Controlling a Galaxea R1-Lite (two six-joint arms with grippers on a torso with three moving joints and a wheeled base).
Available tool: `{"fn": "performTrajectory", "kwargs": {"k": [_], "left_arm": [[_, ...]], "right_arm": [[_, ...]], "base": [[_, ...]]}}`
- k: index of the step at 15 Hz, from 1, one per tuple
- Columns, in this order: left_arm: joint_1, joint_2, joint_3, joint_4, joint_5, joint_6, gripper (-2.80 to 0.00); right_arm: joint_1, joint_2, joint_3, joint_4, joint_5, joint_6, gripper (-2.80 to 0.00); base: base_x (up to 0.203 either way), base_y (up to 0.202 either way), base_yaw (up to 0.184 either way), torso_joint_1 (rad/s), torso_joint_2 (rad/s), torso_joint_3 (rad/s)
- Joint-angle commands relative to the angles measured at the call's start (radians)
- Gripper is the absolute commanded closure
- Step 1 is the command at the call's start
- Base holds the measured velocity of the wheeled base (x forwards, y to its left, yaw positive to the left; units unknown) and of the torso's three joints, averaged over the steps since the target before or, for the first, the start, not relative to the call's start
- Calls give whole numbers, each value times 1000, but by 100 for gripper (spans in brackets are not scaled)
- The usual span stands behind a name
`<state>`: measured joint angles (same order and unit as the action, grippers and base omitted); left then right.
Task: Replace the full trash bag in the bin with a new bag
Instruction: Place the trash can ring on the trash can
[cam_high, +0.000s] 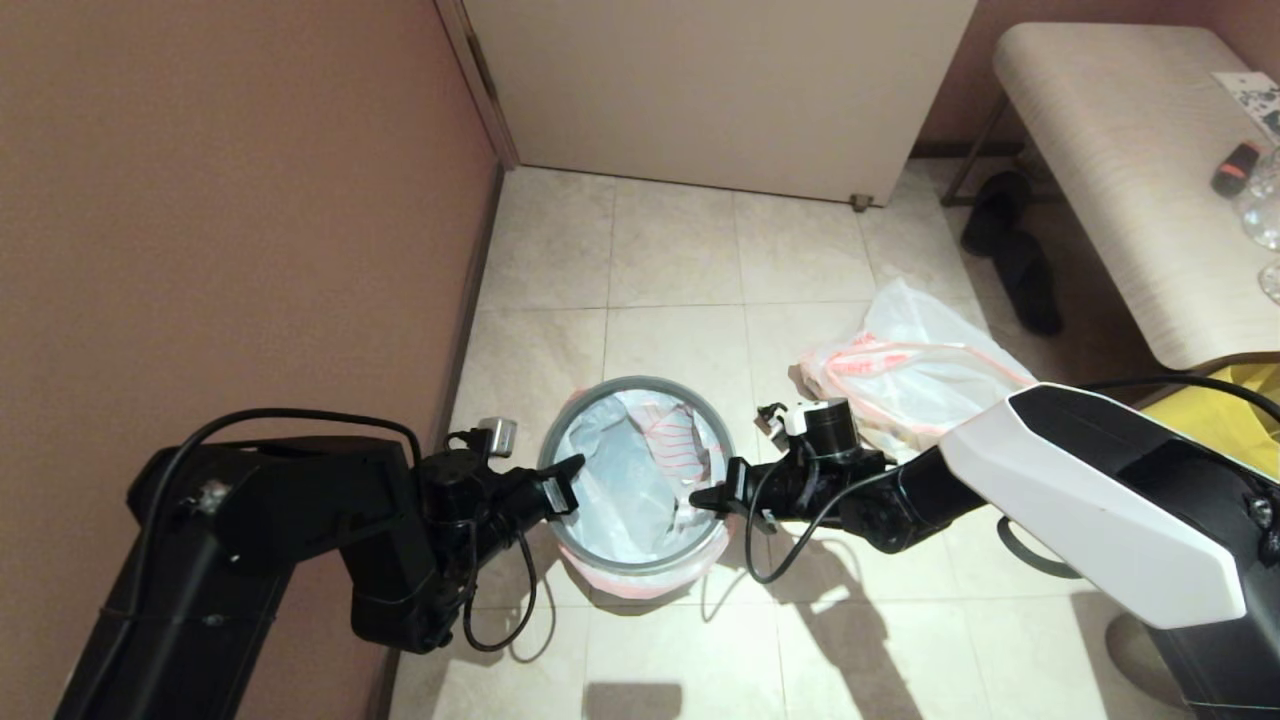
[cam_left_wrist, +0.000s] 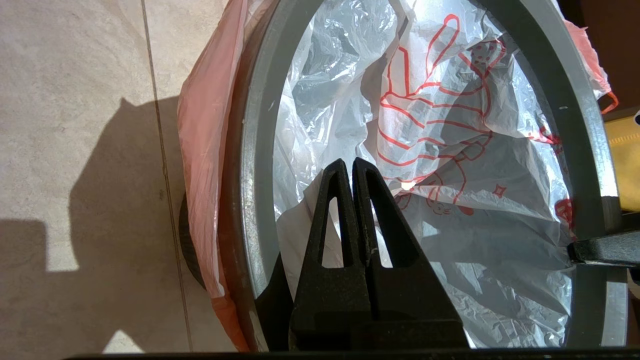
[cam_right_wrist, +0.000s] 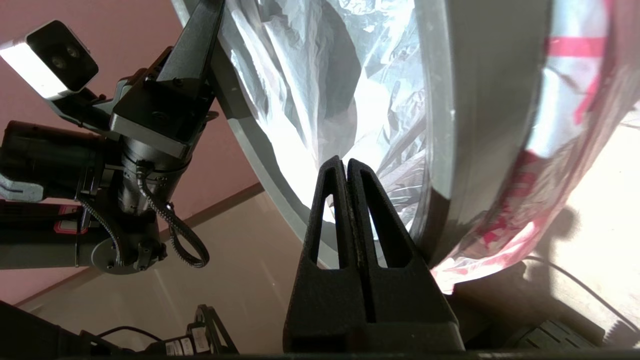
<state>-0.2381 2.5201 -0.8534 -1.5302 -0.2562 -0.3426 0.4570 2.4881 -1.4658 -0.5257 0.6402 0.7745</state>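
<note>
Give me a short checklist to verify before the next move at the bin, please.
1. New bag lines the bin: ok; its pink hem is folded out over the edge.
2. Grey hoop sits over the bag all round: ok in the head view.
3. Full bag is out of the bin, on the floor beside it: ok.
4. Left pincer shut and holding nothing: ok; its tip is at the hoop's left side.
5. Right pincer shut and holding nothing: ok; its tip is at the hoop's right side.
6. Hoop pressed fully down: cannot tell.
</note>
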Motion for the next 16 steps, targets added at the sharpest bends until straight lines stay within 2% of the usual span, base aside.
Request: {"fn": "performTrajectory", "kwargs": {"k": [1,6,10,14,16], "left_arm": [[0,19,-1,-40,0,-1,0],[-7,-15,7,-40,-4,-8,0],[-18,-161,65,-40,-11,-12,0],[-59,-515,187,-40,-3,-17,0],[-105,-712,270,-12,5,-14,0]], "right_arm": [[0,0,-1,-3,4,5,0],[4,-32,38,-87,6,5,0],[-11,-89,112,-89,3,8,0],[-5,-361,232,-80,-22,8,0],[-4,-536,286,-17,-60,-1,0]], "base": [[0,0,0,0,0,0],[0,0,0,0,0,0],[0,0,0,0,0,0],[0,0,0,0,0,0],[0,0,0,0,0,0]]}}
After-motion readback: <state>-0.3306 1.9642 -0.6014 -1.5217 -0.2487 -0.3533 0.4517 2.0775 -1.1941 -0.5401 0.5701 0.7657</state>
